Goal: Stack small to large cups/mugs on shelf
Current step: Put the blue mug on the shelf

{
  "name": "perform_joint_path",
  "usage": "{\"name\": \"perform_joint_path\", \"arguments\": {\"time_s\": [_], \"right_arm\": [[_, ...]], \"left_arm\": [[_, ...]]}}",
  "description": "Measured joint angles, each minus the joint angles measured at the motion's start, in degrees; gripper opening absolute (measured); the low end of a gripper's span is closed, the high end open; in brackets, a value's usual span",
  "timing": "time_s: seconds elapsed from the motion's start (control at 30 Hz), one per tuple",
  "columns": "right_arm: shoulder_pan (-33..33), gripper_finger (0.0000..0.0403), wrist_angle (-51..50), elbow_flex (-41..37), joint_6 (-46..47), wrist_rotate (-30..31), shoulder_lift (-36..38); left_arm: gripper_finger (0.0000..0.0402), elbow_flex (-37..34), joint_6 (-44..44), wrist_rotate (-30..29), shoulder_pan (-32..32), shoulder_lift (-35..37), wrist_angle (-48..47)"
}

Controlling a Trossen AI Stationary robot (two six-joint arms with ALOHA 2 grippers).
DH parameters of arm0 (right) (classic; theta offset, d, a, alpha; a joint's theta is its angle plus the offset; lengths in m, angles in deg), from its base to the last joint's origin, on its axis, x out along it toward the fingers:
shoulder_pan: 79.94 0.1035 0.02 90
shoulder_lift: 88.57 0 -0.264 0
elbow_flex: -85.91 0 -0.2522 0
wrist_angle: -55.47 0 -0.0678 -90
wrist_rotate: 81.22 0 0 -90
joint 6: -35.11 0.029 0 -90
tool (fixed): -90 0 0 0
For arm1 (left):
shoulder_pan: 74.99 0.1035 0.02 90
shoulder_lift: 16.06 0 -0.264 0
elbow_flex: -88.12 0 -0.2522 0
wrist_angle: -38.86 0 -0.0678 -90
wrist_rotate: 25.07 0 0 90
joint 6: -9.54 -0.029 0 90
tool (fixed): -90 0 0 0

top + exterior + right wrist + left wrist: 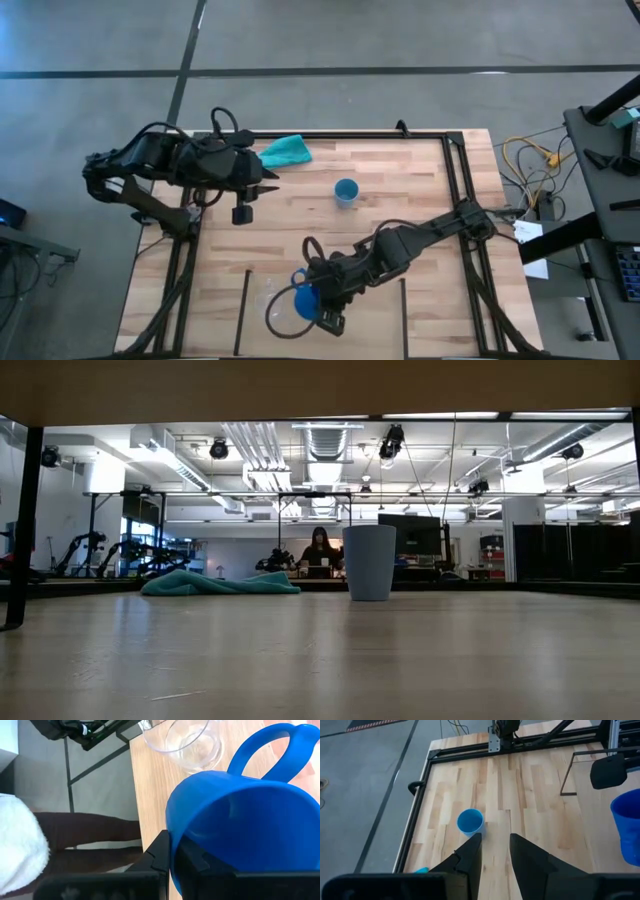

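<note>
The glossy dark blue mug with a loop handle (305,297) hung in the right gripper (318,305), jaws clenched on its rim, over the pale wood plank shelf (350,315) between two short black rods. Just beside it stood the clear see-through cup (192,742), empty. The smooth light blue handleless cup (346,191) stood upright mid-surface. The left gripper (268,180), jaws released, waited near a crumpled teal cloth (285,151).

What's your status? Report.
Right end effector shut on mug, near clear cup. Left end effector open, idle, facing light blue cup. Nothing blocking.
</note>
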Motion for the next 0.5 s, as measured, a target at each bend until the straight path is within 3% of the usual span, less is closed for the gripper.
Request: {"name": "perform_joint_path", "arguments": {"time_s": [0.5], "right_arm": [[1.2,0.0011,-5.1,0.1,-2.5,-5.0,0.2]], "left_arm": [[0.0086,0.0,-0.1,0.0,0.0,-1.2,0.1]]}}
